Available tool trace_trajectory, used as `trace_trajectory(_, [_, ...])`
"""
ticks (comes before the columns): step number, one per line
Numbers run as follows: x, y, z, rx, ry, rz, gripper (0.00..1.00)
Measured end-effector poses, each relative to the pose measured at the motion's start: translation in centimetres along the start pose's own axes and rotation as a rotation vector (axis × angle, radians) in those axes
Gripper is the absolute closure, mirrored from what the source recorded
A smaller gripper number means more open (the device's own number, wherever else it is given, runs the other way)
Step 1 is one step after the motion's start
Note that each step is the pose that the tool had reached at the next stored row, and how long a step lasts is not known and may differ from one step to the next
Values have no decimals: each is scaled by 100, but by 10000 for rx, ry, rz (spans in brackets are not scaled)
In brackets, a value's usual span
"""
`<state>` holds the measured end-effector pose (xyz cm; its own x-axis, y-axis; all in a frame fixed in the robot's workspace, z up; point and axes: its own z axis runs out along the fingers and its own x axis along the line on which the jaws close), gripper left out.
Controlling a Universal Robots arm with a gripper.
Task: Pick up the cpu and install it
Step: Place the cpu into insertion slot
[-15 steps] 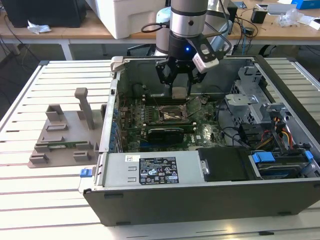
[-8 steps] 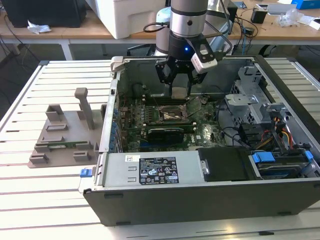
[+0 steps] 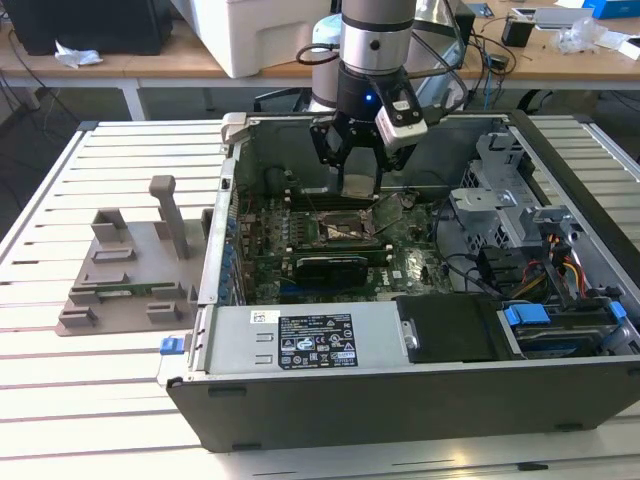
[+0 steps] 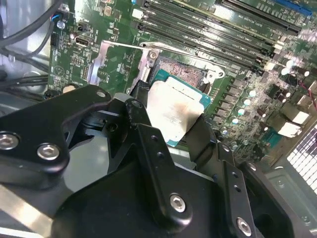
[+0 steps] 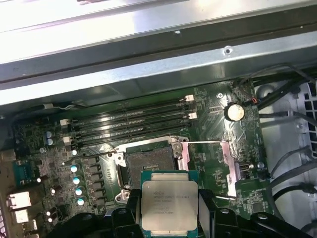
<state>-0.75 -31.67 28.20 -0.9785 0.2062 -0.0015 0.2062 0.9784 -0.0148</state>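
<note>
Silvery cpu point(image 5: 170, 204) sits clamped in your claw point(image 5: 169, 214), with the open socket point(image 5: 150, 166) just below it; lower it tilted or offset and you risk bending pins.

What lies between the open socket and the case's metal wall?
The long memory slots, in the first wrist view; the gripper holds the cpu near the socket.

A white slatted bench point(image 3: 90, 400) carries an open computer case point(image 3: 400, 395) on its side; a grey plastic holder block point(image 3: 130, 275) rests beside the case, toward the exterior view's left.
</note>
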Motion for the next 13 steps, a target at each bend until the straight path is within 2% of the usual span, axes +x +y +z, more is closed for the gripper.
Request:
trace_trajectory(3, [0, 0, -1, 41, -3, 317, 45])
trace_trajectory(13, [0, 0, 0, 90, 0, 1135, 45])
